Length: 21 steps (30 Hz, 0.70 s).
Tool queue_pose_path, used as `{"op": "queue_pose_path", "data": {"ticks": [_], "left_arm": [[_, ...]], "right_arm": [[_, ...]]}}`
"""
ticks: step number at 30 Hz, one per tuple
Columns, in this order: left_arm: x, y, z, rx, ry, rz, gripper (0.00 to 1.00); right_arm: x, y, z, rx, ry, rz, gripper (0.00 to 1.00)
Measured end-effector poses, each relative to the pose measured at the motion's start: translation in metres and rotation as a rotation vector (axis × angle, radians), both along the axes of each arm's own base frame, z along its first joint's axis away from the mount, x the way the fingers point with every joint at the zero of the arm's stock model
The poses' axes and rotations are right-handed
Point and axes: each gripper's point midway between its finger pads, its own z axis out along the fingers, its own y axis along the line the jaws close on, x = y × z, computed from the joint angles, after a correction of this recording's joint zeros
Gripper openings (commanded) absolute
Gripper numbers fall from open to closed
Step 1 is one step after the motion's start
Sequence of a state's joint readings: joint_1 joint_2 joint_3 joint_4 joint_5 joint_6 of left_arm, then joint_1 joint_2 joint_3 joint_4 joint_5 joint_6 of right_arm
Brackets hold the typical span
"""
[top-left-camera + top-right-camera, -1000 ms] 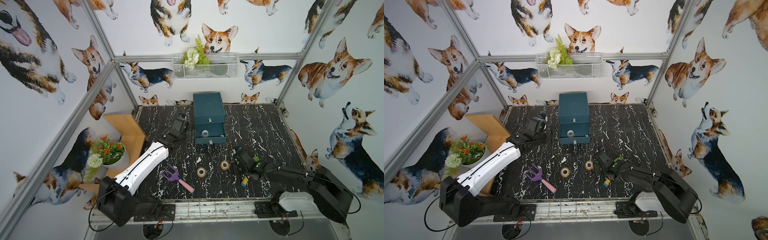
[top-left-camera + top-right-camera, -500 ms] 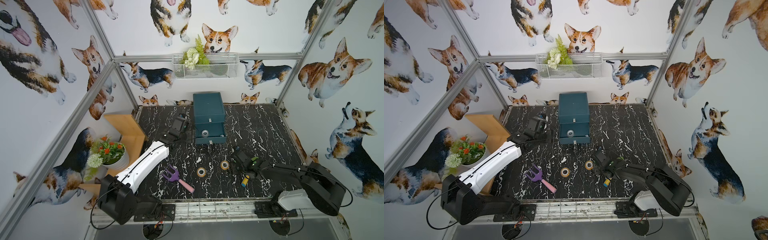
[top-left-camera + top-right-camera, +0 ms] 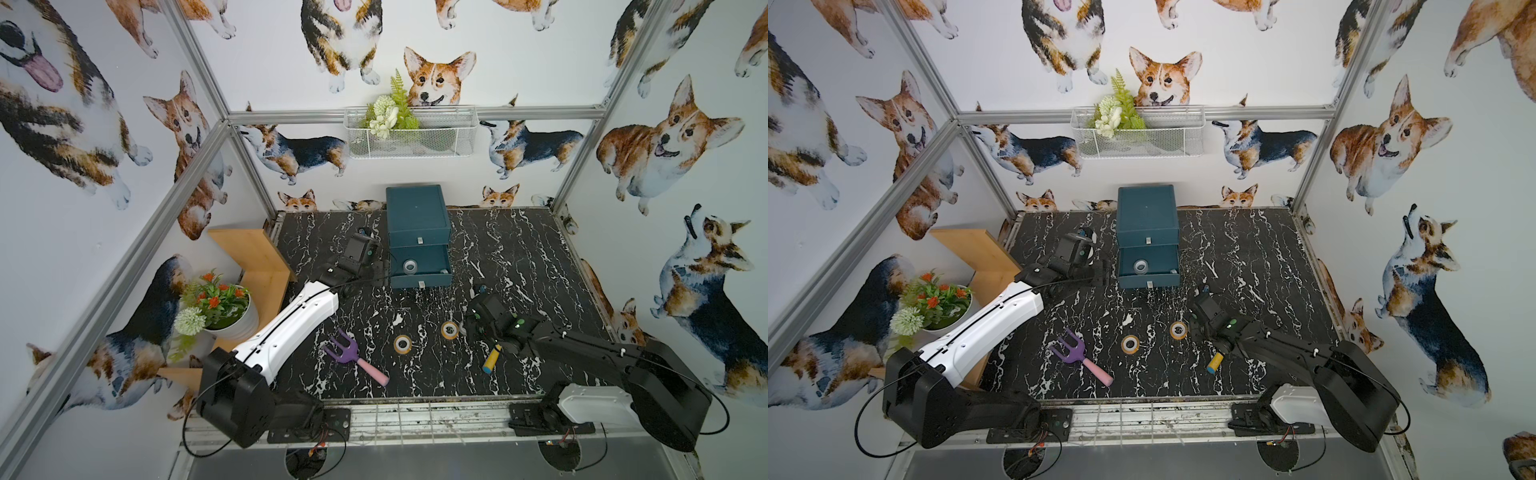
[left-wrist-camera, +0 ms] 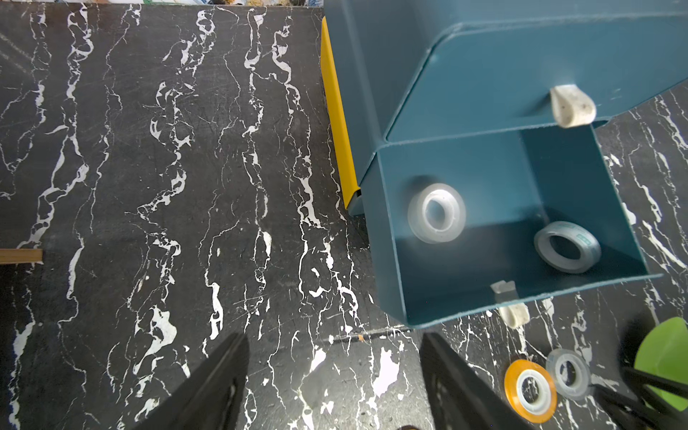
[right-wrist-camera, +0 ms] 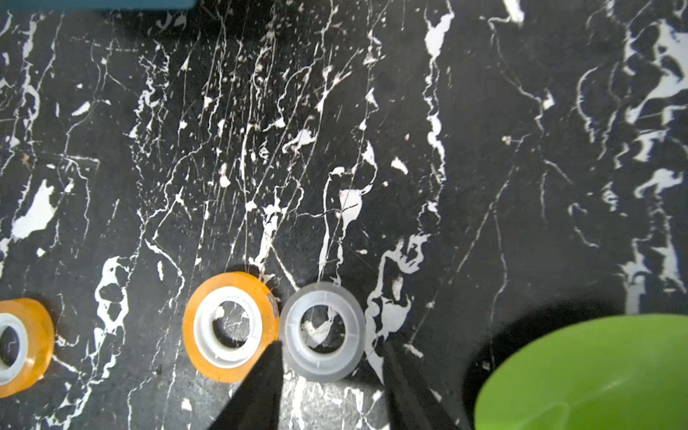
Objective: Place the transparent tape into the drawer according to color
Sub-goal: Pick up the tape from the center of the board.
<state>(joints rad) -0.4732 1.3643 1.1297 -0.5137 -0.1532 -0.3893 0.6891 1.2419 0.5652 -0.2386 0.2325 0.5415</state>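
Observation:
A clear grey-white transparent tape roll (image 5: 322, 331) lies flat on the black marble table, touching an orange roll (image 5: 231, 327). My right gripper (image 5: 331, 348) is open and straddles the clear roll, one fingertip (image 5: 273, 357) wedged between the two rolls. A second orange roll (image 3: 402, 344) lies further left. The teal cabinet's lower drawer (image 3: 440, 279) is pulled out and holds two clear rolls (image 4: 436, 213) (image 4: 567, 247). Beside the drawer's left corner, my left gripper (image 4: 333, 338) hangs open and empty.
A green toy trowel (image 5: 595, 372) with a yellow-blue handle (image 3: 491, 360) lies right beside the right gripper. A purple rake (image 3: 353, 357) lies at front left. A wooden shelf (image 3: 253, 253) and a flower pot (image 3: 232, 320) stand off the table's left edge.
The right arm's shoulder and elbow have shifted slightly while its gripper stays at the clear roll. The left arm has not moved.

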Motion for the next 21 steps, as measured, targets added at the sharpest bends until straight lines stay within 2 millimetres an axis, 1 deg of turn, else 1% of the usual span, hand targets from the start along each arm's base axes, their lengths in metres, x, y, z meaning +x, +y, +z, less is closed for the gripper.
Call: {"op": "queue_pose_path", "data": {"ticks": [2,3,6,10,14,15,17,21], "left_arm": [[0.000,0.000,-0.001,0.000,0.003,-0.001,0.78],[-0.001,0.000,-0.002,0.001,0.005,-0.001,0.78],[-0.001,0.000,-0.003,0.000,0.006,-0.002,0.78],[-0.001,0.000,-0.003,0.001,0.007,-0.002,0.78],[0.000,0.000,-0.005,0.003,0.012,-0.001,0.78],[0.000,0.000,-0.005,0.002,0.012,-0.001,0.78],[0.000,0.000,-0.005,0.002,0.011,-0.001,0.78],[0.000,0.000,-0.005,0.000,0.011,-0.002,0.78]], "right_arm": [[-0.003,0.001,-0.007,-0.006,0.031,0.012,0.62],[-0.006,0.001,-0.012,-0.009,0.049,0.018,0.66],[-0.014,0.002,-0.026,-0.029,0.098,0.038,0.67],[-0.019,0.004,-0.032,-0.042,0.119,0.059,0.67],[-0.016,0.005,-0.033,-0.062,0.115,0.067,0.64],[-0.014,0.005,-0.034,-0.071,0.110,0.064,0.64],[-0.009,0.005,-0.035,-0.083,0.097,0.056,0.59],[0.003,0.002,-0.037,-0.097,0.063,0.033,0.56]]}}
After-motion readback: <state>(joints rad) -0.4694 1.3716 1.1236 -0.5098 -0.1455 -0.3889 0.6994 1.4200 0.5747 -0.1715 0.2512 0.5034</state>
